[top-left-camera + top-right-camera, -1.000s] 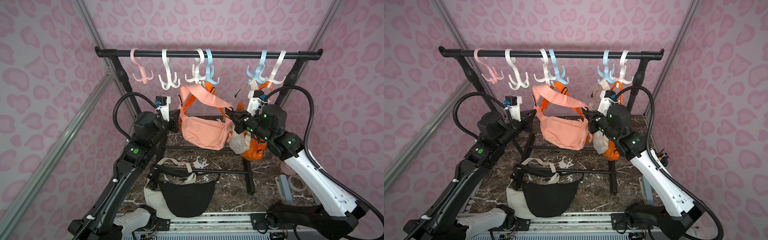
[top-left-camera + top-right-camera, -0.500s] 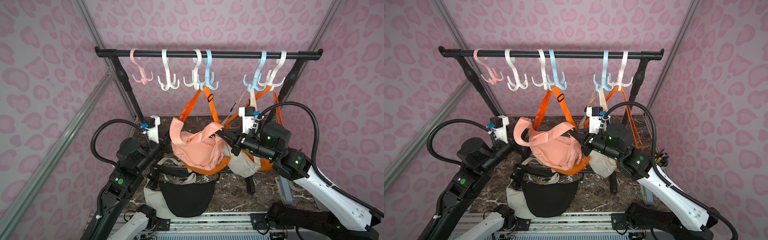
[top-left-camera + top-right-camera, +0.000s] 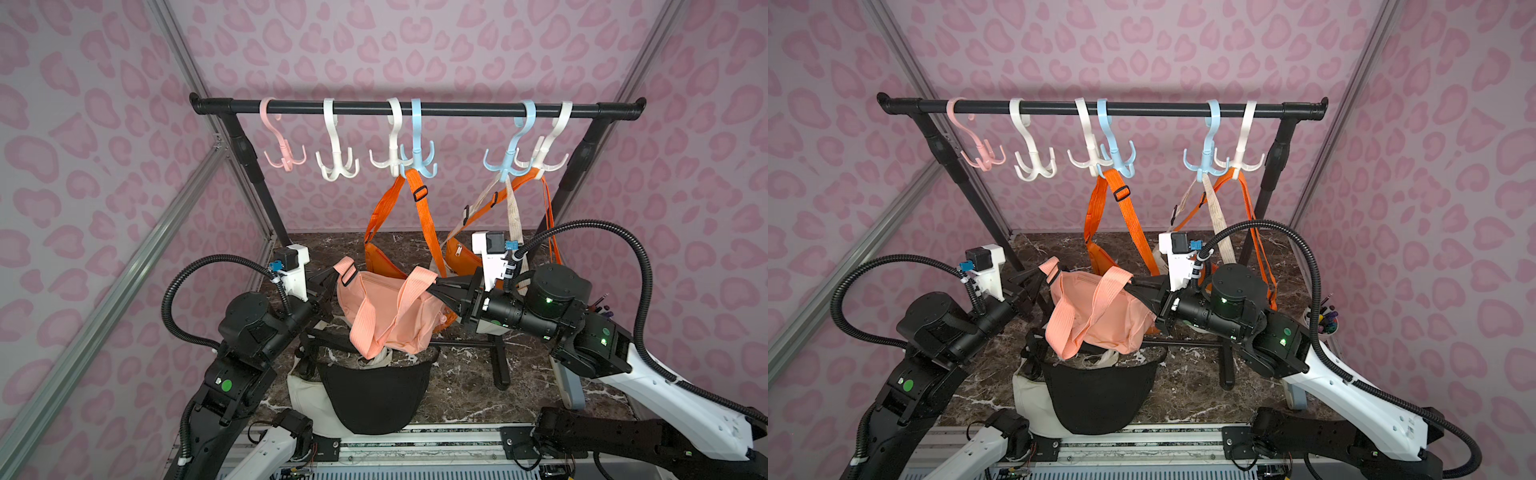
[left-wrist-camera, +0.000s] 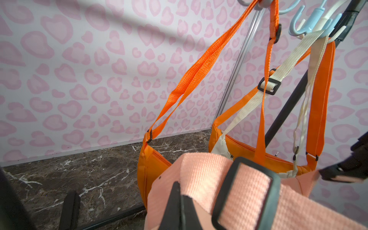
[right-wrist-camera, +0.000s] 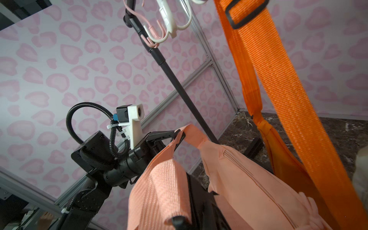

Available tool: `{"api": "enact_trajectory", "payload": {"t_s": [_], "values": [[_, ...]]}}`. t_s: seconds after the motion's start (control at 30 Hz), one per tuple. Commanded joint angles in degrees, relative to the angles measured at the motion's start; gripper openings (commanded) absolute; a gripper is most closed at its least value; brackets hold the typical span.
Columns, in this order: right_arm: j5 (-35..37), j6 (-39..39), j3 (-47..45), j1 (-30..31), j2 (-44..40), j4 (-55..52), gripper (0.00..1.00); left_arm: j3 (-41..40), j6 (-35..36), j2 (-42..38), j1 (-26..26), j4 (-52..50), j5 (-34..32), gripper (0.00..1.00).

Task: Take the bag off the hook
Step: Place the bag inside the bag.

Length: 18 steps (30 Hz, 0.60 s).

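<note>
1. The peach bag [image 3: 390,320] is suspended between both grippers, well below the rail [image 3: 457,109].
2. The left gripper [image 3: 335,277] is clenched on the strap [image 3: 345,268] beside the buckle [image 4: 247,191].
3. The right gripper [image 3: 434,288] is clamped on the strap at the bag's opposite end.
4. The peach bag is held just above the black bag [image 3: 374,390].

peach strap [image 4: 203,175] and its black buckle [image 4: 247,199] in the left gripper [image 4: 182,201] in the foreground, orange bags [image 4: 151,171] mid-frame behind

Black bag [image 3: 370,395], white bag [image 3: 302,392], pen cup [image 3: 1325,329]
</note>
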Motion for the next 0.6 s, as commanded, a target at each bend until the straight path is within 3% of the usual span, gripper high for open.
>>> {"api": "enact_trajectory", "payload": {"t_s": [0.0,0.2,0.57], "values": [[2.14,-0.13,0.13,2.96,-0.18,-1.25,0.0,0.02,-3.41,-1.95,0.01,-3.19,-3.96,0.03],[3.88,2.78,-2.9,7.56,-0.56,-3.57,0.0,-3.01,-8.3,-6.05,-0.04,-10.58,-4.72,0.03],[11.17,12.88,-23.13,7.57,-11.3,-2.78,0.0,-14.95,-16.24,-6.27,0.01,-18.05,-0.37,0.03]]}}
